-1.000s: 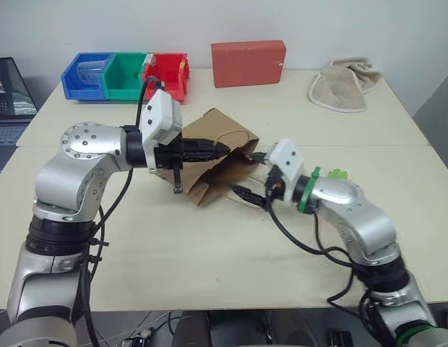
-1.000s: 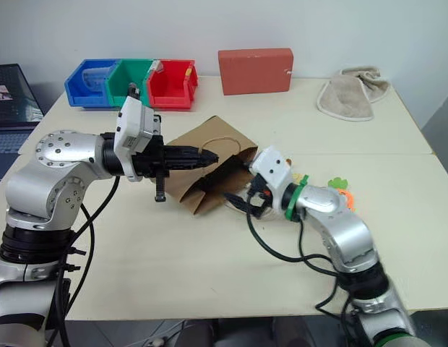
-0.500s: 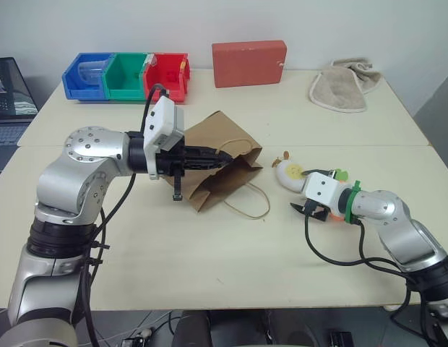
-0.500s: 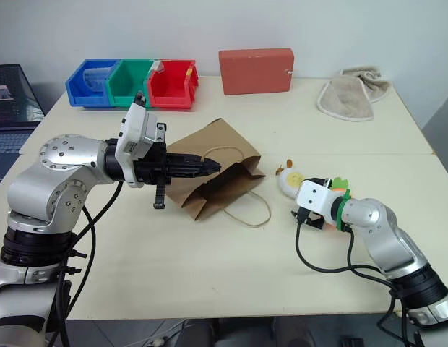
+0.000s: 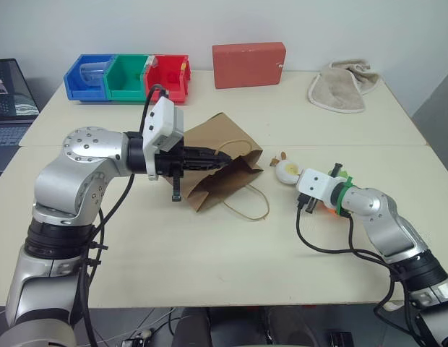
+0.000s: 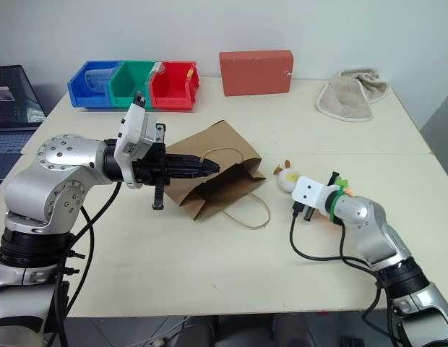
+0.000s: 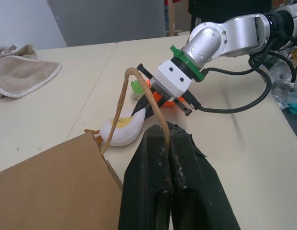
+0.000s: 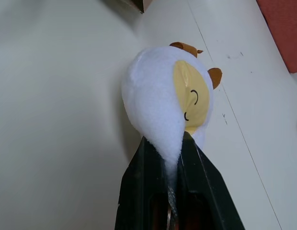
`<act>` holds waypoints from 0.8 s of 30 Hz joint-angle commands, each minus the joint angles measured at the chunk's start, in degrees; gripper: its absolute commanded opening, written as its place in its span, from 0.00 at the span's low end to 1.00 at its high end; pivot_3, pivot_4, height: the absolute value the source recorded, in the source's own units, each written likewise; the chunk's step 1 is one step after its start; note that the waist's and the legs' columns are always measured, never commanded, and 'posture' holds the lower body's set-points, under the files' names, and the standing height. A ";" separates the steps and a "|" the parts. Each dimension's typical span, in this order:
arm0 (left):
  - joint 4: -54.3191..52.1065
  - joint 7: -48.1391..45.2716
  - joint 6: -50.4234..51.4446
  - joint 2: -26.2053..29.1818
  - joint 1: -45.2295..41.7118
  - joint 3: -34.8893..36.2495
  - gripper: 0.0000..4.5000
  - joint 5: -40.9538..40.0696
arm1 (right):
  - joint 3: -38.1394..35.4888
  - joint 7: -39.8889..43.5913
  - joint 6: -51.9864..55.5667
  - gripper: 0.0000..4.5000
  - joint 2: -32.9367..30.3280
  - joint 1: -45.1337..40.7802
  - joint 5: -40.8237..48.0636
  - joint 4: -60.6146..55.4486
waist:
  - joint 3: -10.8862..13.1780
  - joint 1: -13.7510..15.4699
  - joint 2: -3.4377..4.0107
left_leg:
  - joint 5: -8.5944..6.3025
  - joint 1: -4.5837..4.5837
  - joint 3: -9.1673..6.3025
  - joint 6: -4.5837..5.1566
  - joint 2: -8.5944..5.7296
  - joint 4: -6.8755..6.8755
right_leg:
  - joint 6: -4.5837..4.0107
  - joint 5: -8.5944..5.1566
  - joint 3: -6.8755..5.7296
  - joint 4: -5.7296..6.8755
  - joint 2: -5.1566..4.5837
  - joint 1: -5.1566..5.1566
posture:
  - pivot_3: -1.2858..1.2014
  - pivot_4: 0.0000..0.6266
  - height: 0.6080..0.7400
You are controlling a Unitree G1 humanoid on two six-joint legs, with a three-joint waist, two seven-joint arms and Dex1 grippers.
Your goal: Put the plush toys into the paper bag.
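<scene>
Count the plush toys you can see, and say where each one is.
2. The egg toy lies on the table right of the paper bag, pinched by the right gripper. The carrot toy lies just behind that gripper, mostly hidden.

Silver arms, white wrist housings, black cables, green right-wrist ring

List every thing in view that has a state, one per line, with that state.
paper bag: lying on the table, mouth toward the toys, one handle lifted
left gripper: shut on the bag's handle
right gripper: shut on the egg toy
egg toy: pinched at its edge, on the table
carrot toy: lying behind the right gripper, outside the bag
</scene>
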 commanded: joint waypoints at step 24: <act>-3.93 0.03 1.08 -0.18 -0.16 1.07 0.00 -2.46 | 11.00 -1.99 15.17 0.01 22.54 -15.65 4.61 -2.42 | 0.00 -0.17 0.00 | 0.00 -0.04 -0.10 0.01 0.04 -0.03 | -0.01 0.01 -0.09 0.09 0.03 -0.07 | 0.52 0.24 1.00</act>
